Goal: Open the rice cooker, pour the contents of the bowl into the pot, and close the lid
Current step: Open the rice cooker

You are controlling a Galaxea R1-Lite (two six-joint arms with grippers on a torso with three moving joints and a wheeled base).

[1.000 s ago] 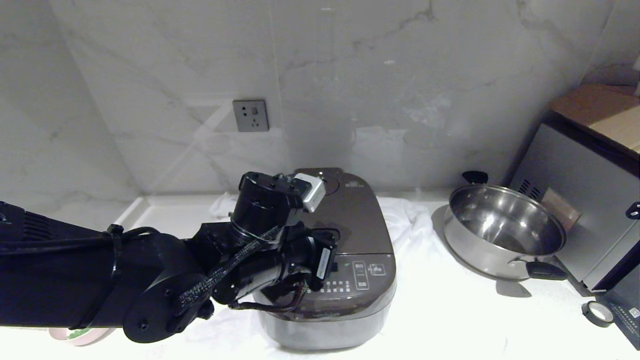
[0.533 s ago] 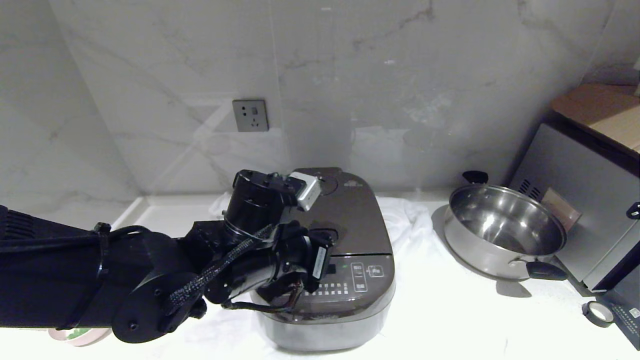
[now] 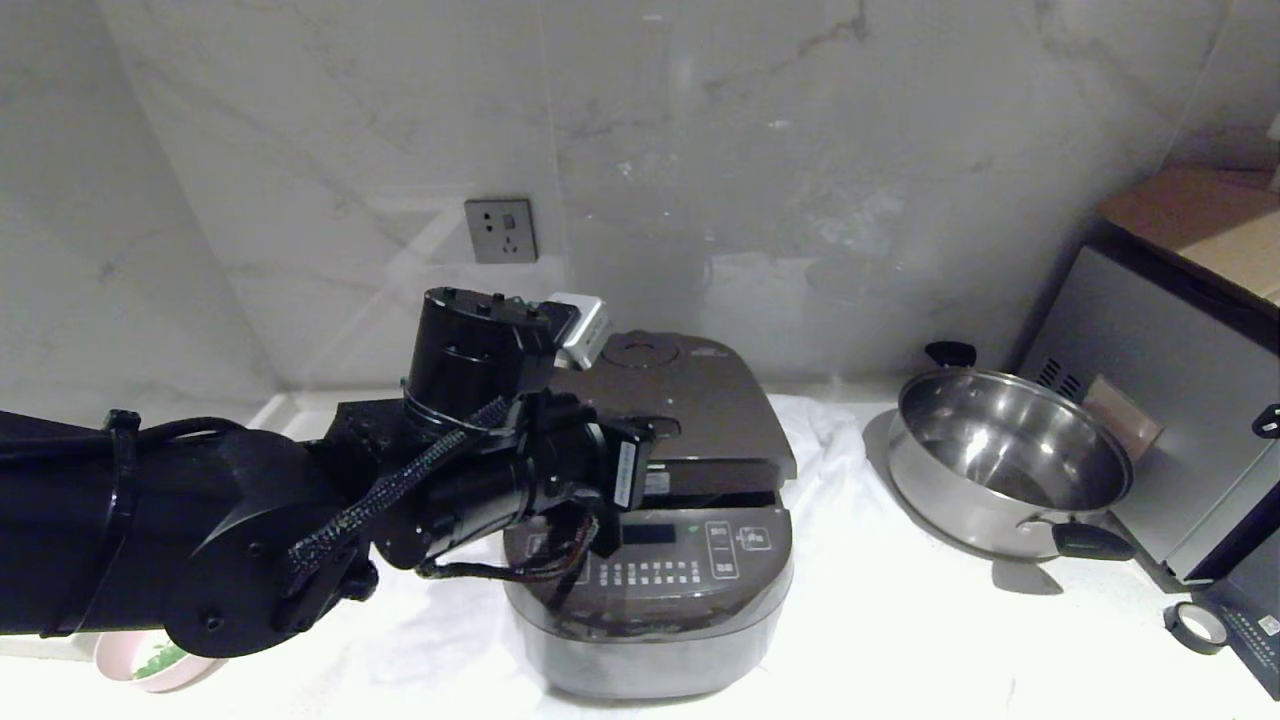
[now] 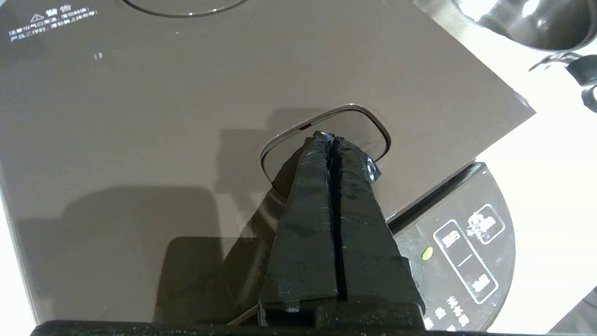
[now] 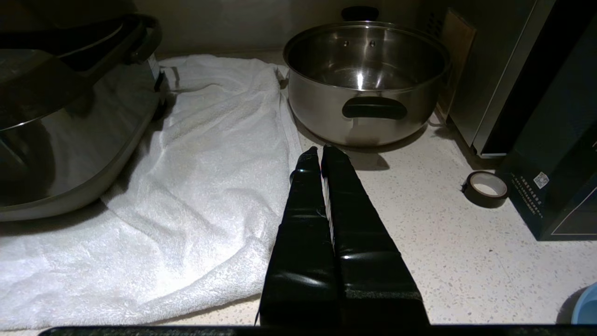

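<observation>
The dark brown rice cooker (image 3: 650, 600) stands mid-counter on a white towel. Its lid (image 3: 700, 400) is slightly raised, with a dark gap above the button panel (image 3: 690, 550). My left gripper (image 4: 330, 138) is shut and empty, its tips at the lid's oval button (image 4: 373, 128). The pot is hidden inside the cooker. At the near left the pale pink bowl (image 3: 115, 668) peeks from under my left arm (image 3: 250, 540), green bits (image 3: 158, 660) showing inside. My right gripper (image 5: 321, 151) is shut, high over the counter at the towel's edge, holding nothing.
A shiny steel pan (image 3: 1010, 460) with black handles stands right of the cooker. Beyond it are a metal appliance (image 3: 1160, 400), a dark box (image 5: 550, 163) and a tape roll (image 3: 1195, 625). The towel (image 5: 210, 154) spreads under and right of the cooker. A wall socket (image 3: 501, 231) is behind.
The lid has sprung up from flush to slightly ajar. My left arm has drawn back to the left and risen a little, still shut.
</observation>
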